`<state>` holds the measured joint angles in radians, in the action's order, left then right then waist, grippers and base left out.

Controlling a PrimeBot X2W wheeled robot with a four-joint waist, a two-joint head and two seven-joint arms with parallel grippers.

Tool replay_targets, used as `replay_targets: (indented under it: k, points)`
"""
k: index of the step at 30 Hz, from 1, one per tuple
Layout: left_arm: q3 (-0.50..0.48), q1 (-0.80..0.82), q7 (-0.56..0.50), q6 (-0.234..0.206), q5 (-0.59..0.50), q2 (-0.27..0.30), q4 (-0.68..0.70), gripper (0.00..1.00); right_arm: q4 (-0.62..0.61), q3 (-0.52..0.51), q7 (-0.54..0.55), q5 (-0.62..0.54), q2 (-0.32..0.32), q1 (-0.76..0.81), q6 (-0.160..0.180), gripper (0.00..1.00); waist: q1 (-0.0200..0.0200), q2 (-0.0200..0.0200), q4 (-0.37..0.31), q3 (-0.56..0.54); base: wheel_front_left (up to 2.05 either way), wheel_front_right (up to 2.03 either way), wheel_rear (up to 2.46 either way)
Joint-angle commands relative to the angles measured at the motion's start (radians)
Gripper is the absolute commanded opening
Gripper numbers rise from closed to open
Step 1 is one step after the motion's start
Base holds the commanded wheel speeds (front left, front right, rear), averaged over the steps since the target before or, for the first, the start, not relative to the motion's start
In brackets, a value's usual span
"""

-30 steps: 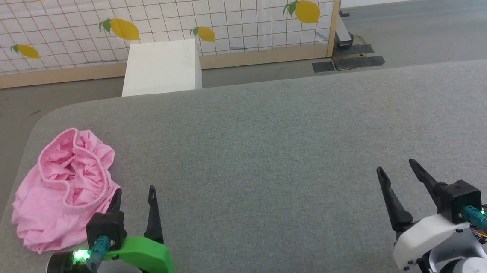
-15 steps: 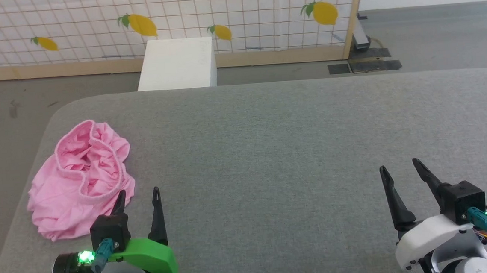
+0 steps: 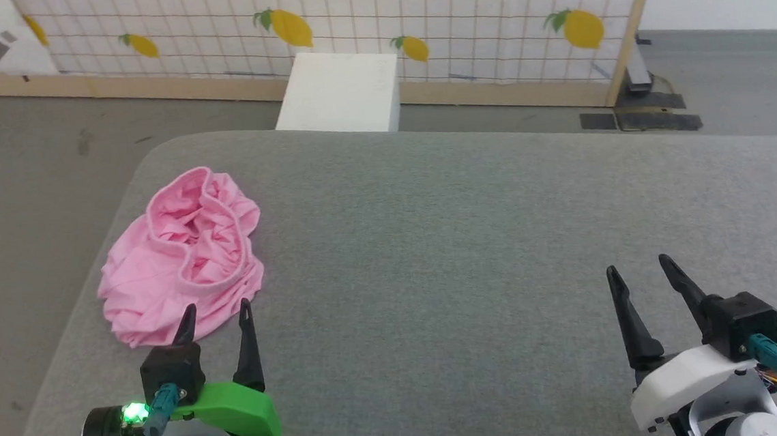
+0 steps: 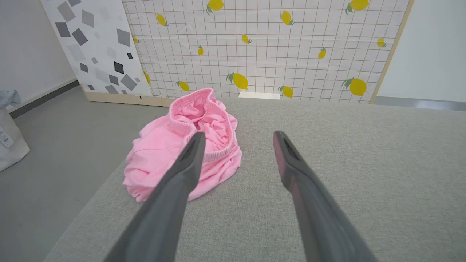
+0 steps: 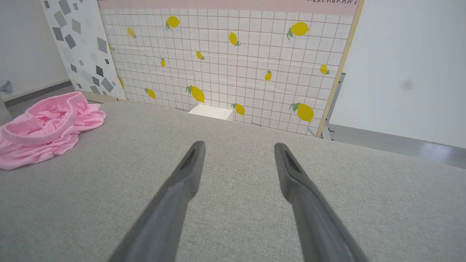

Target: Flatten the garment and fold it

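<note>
Head camera has turned left over the last second; the garment itself has not shifted.
The garment (image 3: 179,260) lies bunched, waistband up, by the left edge of the grey surface (image 3: 444,228). The left tool (image 3: 216,305) is open with its tips in the air, short of the garment. The right tool (image 3: 638,263) is open, empty and well apart. Judged: the robot is lining up a first grab, and flattening has not started.
</note>
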<state>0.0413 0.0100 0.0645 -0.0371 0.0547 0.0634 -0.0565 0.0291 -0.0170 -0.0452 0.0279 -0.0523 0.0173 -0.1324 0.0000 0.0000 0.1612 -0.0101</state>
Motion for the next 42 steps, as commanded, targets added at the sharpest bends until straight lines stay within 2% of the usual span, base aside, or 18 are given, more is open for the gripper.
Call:
replay_targets:
  k: [1,42]
  points:
    - [0.001,0.015,0.011,-0.009,0.019,0.007,-0.004,1.00,0.005,0.000,-0.010,0.010,0.001,-0.009,0.000,1.00,0.0000,0.0000,0.033,-0.005,0.00,0.00,0.00]
    - [0.030,-0.024,0.086,-0.094,0.107,0.054,-0.006,1.00,0.046,0.008,-0.081,0.054,0.001,-0.015,0.001,1.00,0.0000,0.0000,0.261,-0.015,-0.07,-0.07,-0.07]
